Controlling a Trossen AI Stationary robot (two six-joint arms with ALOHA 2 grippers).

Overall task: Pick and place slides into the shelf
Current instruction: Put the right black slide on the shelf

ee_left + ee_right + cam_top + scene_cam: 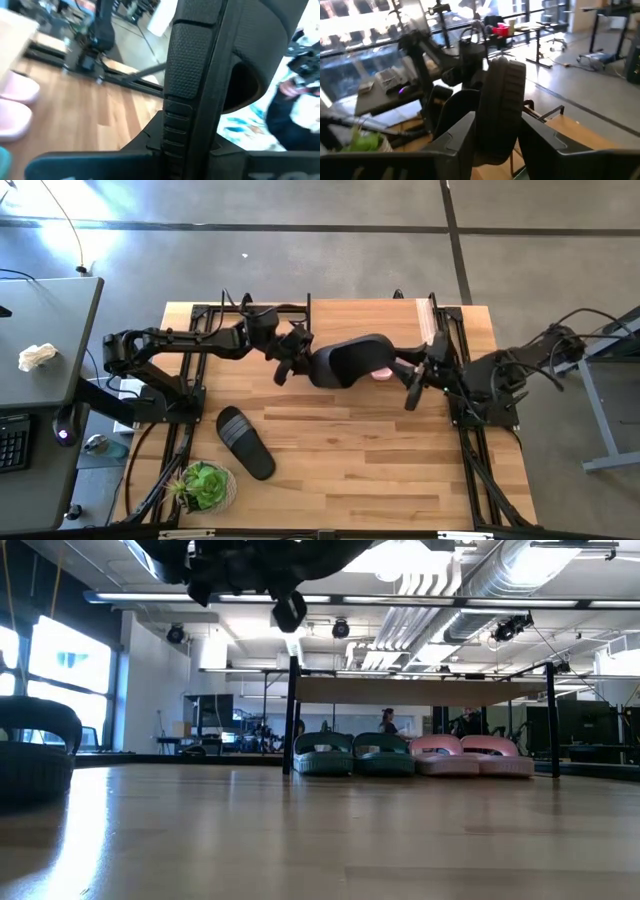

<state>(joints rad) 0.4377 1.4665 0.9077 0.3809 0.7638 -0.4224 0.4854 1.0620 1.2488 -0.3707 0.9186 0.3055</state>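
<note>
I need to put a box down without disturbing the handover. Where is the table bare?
Bare wood runs right of the black slide lying near the plant, to the table edge. Crowded: the back, where both tools meet on the lifted slide.

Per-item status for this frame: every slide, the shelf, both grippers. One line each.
Lifted black slide: in the air between both arms, above the table.
Second black slide: lying flat on the table, untouched.
Green pair: side by side under the shelf.
Pink pair: side by side under the shelf, beside the green pair.
Shelf: standing upright, four slides beneath.
Left gripper: shut on the lifted black slide.
Right gripper: fingers either side of it, grip unclear.
</note>
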